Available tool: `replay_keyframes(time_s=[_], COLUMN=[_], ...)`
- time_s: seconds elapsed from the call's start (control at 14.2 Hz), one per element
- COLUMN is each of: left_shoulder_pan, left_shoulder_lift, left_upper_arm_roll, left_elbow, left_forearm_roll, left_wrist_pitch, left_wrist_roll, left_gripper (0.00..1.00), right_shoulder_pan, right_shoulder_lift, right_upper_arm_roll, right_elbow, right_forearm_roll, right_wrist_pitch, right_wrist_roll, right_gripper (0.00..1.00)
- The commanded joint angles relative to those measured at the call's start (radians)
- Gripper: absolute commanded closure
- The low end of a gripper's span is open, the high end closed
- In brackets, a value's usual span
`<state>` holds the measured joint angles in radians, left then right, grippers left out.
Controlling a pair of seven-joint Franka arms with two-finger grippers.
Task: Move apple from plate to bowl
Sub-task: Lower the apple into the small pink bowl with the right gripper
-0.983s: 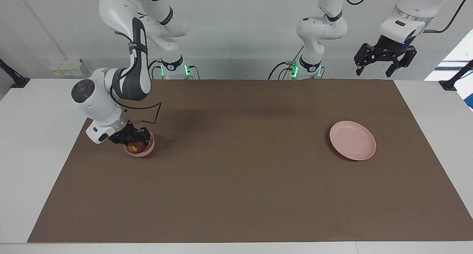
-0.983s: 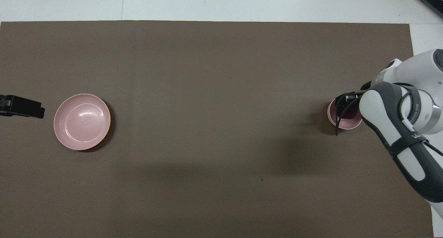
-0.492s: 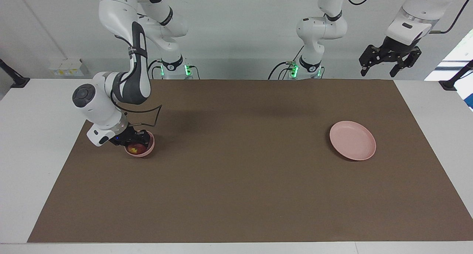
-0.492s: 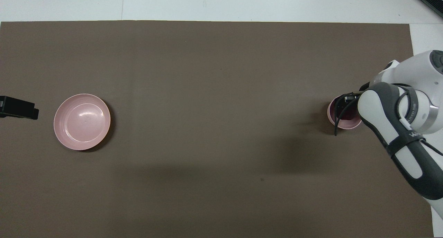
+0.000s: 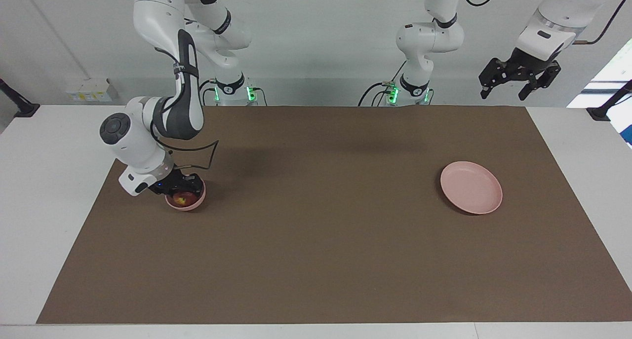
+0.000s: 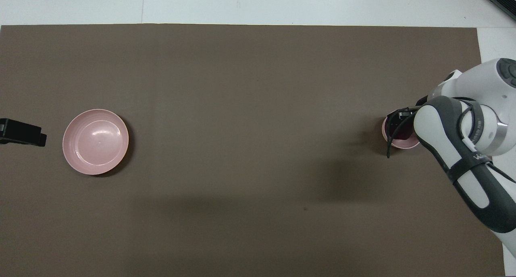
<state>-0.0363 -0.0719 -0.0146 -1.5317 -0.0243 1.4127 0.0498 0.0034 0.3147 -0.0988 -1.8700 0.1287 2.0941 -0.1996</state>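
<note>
Red apple (image 5: 181,199) in bowl (image 5: 197,201) — right claw (image 5: 178,190) pinching it; left claw (image 5: 517,82) spread.

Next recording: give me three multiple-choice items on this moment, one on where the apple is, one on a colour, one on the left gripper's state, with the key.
1. Where is the apple?
A. on the plate
B. in the bowl
C. on the bare mat

2. What colour is the plate?
A. pale pink
B. blue
C. green

3. How is the left gripper?
A. shut on the apple
B. open, holding nothing
C. down inside the bowl

Key:
1. B, the apple sits within the bowl, under the right gripper.
2. A, the plate is pale pink like the bowl, and nothing lies on it.
3. B, it hangs raised at the left arm's end of the table with fingers spread and nothing between them.
</note>
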Motion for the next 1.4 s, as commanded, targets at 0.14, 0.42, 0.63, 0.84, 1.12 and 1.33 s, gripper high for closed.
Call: replay_keyframes(time_s=[0.14,0.42,0.63,0.84,1.12,1.33], left_shoulder_pan=[0.026,0.024,0.023,0.012,0.007,0.007], left_shoulder_lift=[-0.034,-0.032,-0.032,-0.022,-0.008,0.029], left_upper_arm_roll=[-0.002,-0.001,0.001,0.002,0.004,0.005], left_elbow=[-0.038,-0.038,-0.038,-0.021,-0.004,0.054], left_forearm_roll=[-0.042,-0.031,-0.028,-0.014,-0.002,-0.005], left_wrist_pitch=[0.002,-0.001,0.006,0.012,-0.003,-0.038], left_wrist_roll=[-0.004,0.01,0.01,0.007,0.007,0.007], left_gripper=[0.0,0.0,0.0,0.0,0.0,0.0], right_shoulder_pan=[-0.005,-0.006,-0.006,-0.013,-0.013,-0.013], right_shoulder_lift=[0.004,0.01,0.012,0.02,0.02,0.02], right_upper_arm_roll=[0.007,0.007,0.007,0.007,0.007,0.007], right_elbow=[-0.015,-0.015,-0.017,-0.017,-0.017,-0.014], right_forearm_roll=[-0.018,-0.018,-0.018,-0.018,-0.018,-0.018], right_wrist_pitch=[0.024,0.024,0.038,0.04,0.04,0.038], right_wrist_roll=[0.026,0.023,0.02,0.022,0.026,0.026], right_gripper=[1.0,0.98,0.75,0.38,0.19,0.0])
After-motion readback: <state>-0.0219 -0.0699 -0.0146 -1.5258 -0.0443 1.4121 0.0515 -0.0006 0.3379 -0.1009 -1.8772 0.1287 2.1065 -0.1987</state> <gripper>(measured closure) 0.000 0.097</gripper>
